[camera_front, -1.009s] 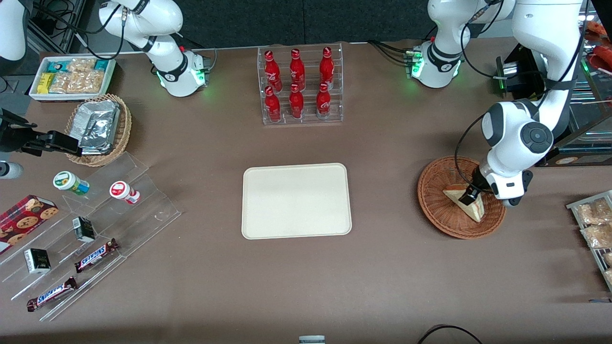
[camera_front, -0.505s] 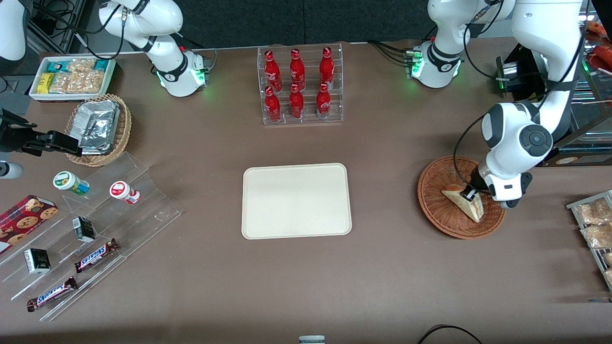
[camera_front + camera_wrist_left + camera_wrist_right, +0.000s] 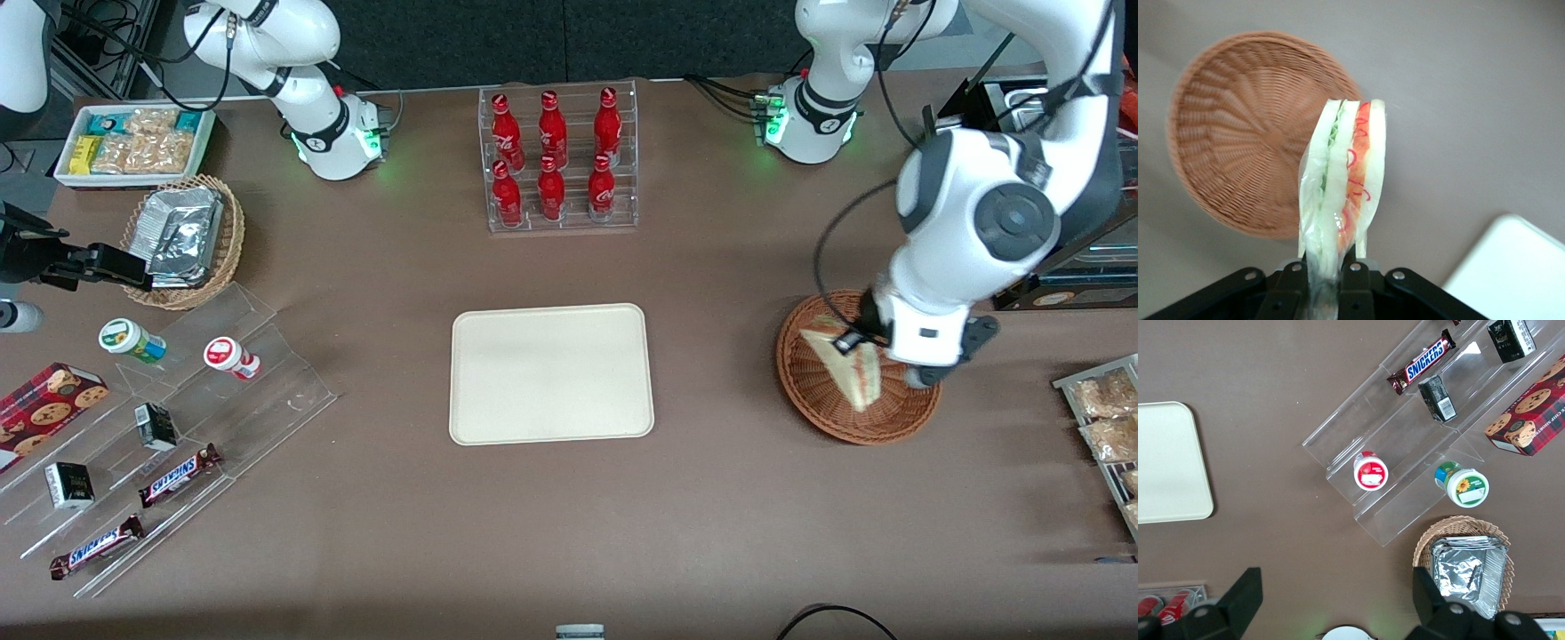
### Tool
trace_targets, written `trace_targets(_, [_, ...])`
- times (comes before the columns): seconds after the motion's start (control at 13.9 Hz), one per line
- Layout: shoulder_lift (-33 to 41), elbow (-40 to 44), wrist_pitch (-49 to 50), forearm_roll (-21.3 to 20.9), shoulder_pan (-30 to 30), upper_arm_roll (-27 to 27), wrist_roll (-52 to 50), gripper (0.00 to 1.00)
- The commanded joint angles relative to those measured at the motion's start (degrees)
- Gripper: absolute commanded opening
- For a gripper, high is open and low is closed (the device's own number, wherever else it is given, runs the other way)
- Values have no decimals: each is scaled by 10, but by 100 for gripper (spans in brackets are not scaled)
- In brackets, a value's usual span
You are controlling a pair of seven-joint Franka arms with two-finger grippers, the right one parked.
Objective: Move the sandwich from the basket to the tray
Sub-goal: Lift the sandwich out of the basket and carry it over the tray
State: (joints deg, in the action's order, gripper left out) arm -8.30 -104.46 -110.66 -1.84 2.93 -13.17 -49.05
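The sandwich [image 3: 849, 366] [image 3: 1343, 180], a pale wedge in clear wrap with red and green filling, hangs in the air above the reddish-brown wicker basket [image 3: 818, 402] [image 3: 1238, 133]. My left gripper [image 3: 855, 341] [image 3: 1329, 273] is shut on the wedge's narrow end, one finger on each bread face. The basket below it holds nothing else. The cream tray [image 3: 551, 373] [image 3: 1511, 267] lies flat mid-table, well off toward the parked arm's end from the basket.
A clear rack of red bottles [image 3: 558, 160] stands farther from the front camera than the tray. Bags of beige snacks [image 3: 1107, 418] lie at the working arm's table edge. Stepped acrylic shelves with snacks [image 3: 169, 418] and a foil-packet basket [image 3: 182, 240] sit toward the parked arm's end.
The left arm has risen, lifting the sandwich off the basket's floor; the wedge now hangs clear above the basket, shifted slightly toward the tray.
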Motion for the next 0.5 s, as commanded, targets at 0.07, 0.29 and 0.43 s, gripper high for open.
trace_targets(0.07, [-39, 31, 8, -63, 1, -112, -20, 0])
trace_targets(0.29, [-100, 63, 1, -123, 8, -196, -39, 0])
trace_targets(0.43, [-149, 101, 0, -144, 48, -201, -63, 0])
